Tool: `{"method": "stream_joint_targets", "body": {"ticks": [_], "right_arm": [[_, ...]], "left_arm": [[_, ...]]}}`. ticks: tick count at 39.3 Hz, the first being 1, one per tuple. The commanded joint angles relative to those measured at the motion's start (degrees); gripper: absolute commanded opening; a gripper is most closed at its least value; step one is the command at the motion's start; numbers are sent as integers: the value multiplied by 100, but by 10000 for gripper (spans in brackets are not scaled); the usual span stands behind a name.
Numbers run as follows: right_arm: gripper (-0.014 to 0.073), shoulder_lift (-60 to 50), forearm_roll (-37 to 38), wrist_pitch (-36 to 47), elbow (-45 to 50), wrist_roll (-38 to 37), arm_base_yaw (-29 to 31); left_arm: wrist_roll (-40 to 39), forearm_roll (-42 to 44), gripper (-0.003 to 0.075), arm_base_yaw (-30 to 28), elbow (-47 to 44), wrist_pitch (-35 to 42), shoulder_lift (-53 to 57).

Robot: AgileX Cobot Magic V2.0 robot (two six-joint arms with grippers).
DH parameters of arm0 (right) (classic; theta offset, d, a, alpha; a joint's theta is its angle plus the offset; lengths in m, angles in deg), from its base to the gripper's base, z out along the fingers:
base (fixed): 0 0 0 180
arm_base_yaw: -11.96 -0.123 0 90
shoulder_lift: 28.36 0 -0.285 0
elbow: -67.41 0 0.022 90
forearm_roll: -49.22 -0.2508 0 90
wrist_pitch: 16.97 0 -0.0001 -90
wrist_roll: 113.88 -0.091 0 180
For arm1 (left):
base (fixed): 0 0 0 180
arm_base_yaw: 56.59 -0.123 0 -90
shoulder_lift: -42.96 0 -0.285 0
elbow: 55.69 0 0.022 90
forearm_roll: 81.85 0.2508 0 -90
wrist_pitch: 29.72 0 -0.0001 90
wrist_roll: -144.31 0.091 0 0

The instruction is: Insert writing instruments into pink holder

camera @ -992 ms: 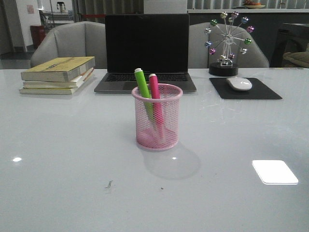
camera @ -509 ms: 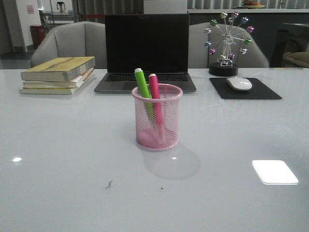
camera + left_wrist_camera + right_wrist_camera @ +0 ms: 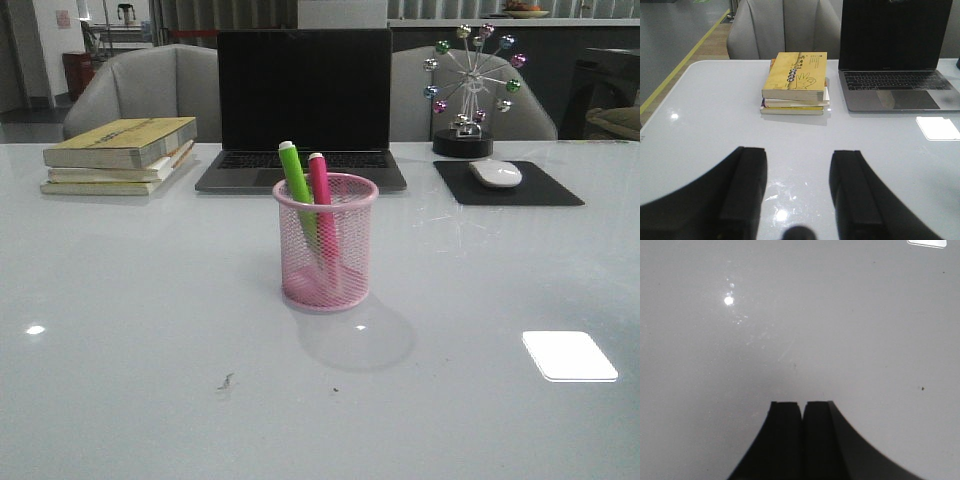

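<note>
While both markers sit inside the pink holder (image 3: 325,243), neither arm shows up in the front view at all. The holder stands upright on the white table (image 3: 120,300), and I'll use it as the landmark for everything else. The lime green highlighter (image 3: 296,183) and the pink highlighter (image 3: 320,190) stand side by side in it, both leaning a bit toward the left, tops poking out above the rim, green one on the left and a touch taller.

Behind the holder there's an open laptop (image 3: 304,105) with a dark screen. Off to the holder's back left is a stack of books (image 3: 120,155), yellow one on top. To its back right is a black mouse pad (image 3: 508,184) with a white mouse (image 3: 495,173) on it, and behind that a little ferris-wheel desk toy (image 3: 470,85).

Left hand (image 3: 797,195): fingers spread well apart, nothing between them, hanging over bare table with the books and laptop ahead of it. Right hand (image 3: 801,440): fingers pressed together, nothing gripped, just plain table surface under it.
</note>
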Motion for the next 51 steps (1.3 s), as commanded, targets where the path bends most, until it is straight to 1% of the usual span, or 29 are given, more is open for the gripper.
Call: {"method": "stream_joint_targets", "body": {"ticks": [1, 11, 22, 28, 32, 35, 40, 47, 51], "right_arm": [[50, -66, -7, 362, -158, 55, 41], [50, -185, -7, 355, -158, 55, 18], [49, -1122, -26, -95, -151, 55, -157], [49, -1569, 34, -30, -31, 55, -157], [49, -1914, 82, 291, 234, 55, -194], [49, -2236, 91, 681, 572, 55, -319], [49, -2852, 86, 1597, 1332, 55, -653], [49, -3778, 86, 2435, 2449, 49, -923], [49, -4402, 86, 2761, 3041, 49, -1019]], "left_arm": [[5, -35, 361, 30, 168, 473, 27], [5, -35, 361, 30, 168, 473, 27], [5, -35, 361, 30, 168, 473, 27], [5, -35, 361, 30, 168, 473, 27], [5, -35, 361, 30, 168, 473, 27], [5, -35, 361, 30, 168, 473, 27], [5, -35, 361, 30, 168, 473, 27], [5, -35, 361, 30, 168, 473, 27], [5, -35, 361, 30, 168, 473, 27]]}}
